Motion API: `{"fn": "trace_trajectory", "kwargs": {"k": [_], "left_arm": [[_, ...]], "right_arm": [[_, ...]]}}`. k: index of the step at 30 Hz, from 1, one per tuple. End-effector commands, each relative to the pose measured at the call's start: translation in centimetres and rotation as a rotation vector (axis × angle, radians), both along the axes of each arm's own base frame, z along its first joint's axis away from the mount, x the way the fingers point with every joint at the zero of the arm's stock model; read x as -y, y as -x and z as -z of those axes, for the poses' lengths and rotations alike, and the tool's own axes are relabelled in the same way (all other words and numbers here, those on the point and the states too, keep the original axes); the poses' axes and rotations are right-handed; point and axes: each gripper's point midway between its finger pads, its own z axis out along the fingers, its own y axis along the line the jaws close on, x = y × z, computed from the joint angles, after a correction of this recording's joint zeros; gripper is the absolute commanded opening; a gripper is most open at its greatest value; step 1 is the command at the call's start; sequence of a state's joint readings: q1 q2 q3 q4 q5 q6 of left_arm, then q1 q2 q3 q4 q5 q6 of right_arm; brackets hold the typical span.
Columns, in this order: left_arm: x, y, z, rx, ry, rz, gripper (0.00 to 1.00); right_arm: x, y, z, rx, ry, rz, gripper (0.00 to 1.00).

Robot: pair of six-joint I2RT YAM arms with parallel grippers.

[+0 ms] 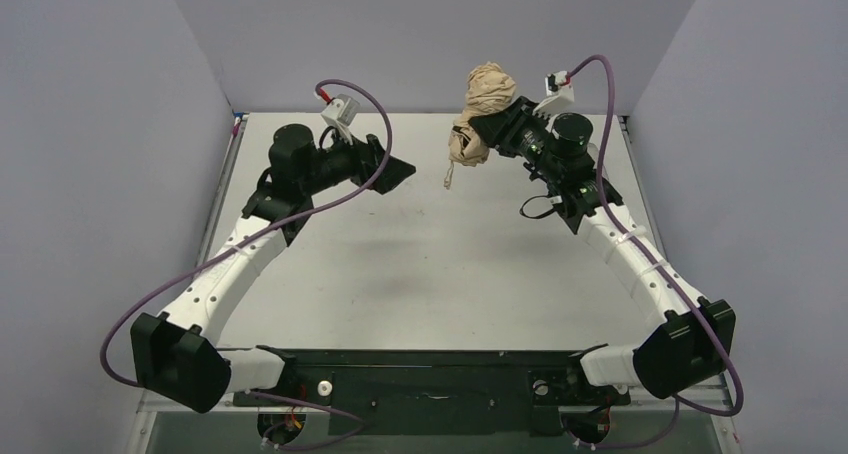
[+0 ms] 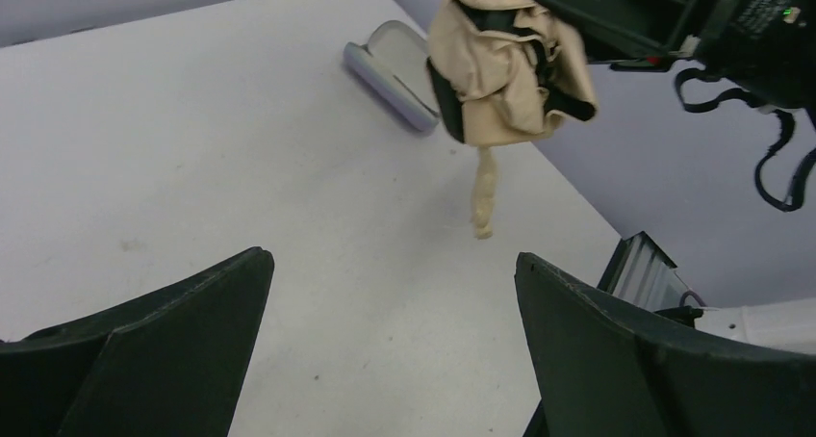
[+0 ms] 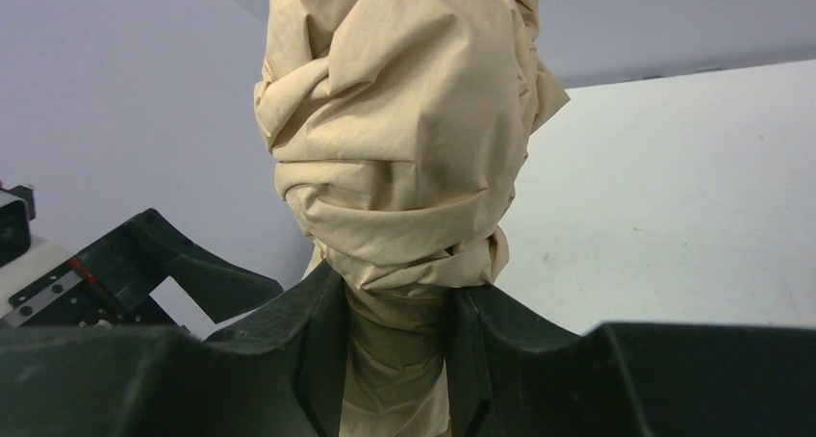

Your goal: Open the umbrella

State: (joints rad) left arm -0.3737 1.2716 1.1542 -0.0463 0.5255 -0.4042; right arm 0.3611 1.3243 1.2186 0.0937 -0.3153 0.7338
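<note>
Watching the right gripper (image 3: 396, 336): its jaws are clamping the umbrella (image 1: 487, 106) at a narrow waist in the bundle, and fabric is bulging above the fingers. The umbrella is hanging in the air over the far right part of the table (image 1: 420, 274), clear of the surface, folded and wrapped. The left gripper (image 2: 393, 264) is standing with jaws wide apart and nothing between them, near the umbrella on its left and facing it, not touching.

A tan cord (image 2: 484, 198) is dangling from the low end; we cannot tell whether it is a wrist loop or a closing strap. A case (image 2: 390, 66) is lying on the table beyond, apart from everything.

Handling, as we are judging it:
- The umbrella is looking light and soft outside, crumpling under the pads, so fabric alone is offering a poor, sliding hold.
- Any stiffness is probably sitting in the ribs and shaft inside, and thin ribs are likely bending if squeezed sideways.
- We are favouring the hard parts: the handle end for one gripper, the opposite end for the other, pulling along the shaft.
- The handle is not showing plainly in any view, so we are taking the low end, where the cord is hanging, as its likely place.
</note>
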Motion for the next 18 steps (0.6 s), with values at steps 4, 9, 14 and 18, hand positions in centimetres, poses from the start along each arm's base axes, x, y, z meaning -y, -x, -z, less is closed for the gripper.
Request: {"fn": "trace_trajectory", "kwargs": {"k": [4,9,14,18], "left_arm": [[5.1,0.9,-2.6,0.154,0.085,0.173,0.97],[7.2,1.5,-0.8,0.084,0.056,0.222,0.98],[8.5,2.7,0.3,0.083,0.027,0.274,0.82],[9.0,2.9,1.3,0.055,0.007,0.259,0.58]], "right_arm": [[-0.3,1.2,-5.8,0.129,-0.063,0.016,0.0],[-0.2,1.7,-5.5,0.119,-0.107,0.035,0.0],[-0.3,2.3,-5.6,0.119,-0.117,0.019,0.0],[-0.3,2.7,-5.6,0.113,-0.124,0.016,0.0]]}}
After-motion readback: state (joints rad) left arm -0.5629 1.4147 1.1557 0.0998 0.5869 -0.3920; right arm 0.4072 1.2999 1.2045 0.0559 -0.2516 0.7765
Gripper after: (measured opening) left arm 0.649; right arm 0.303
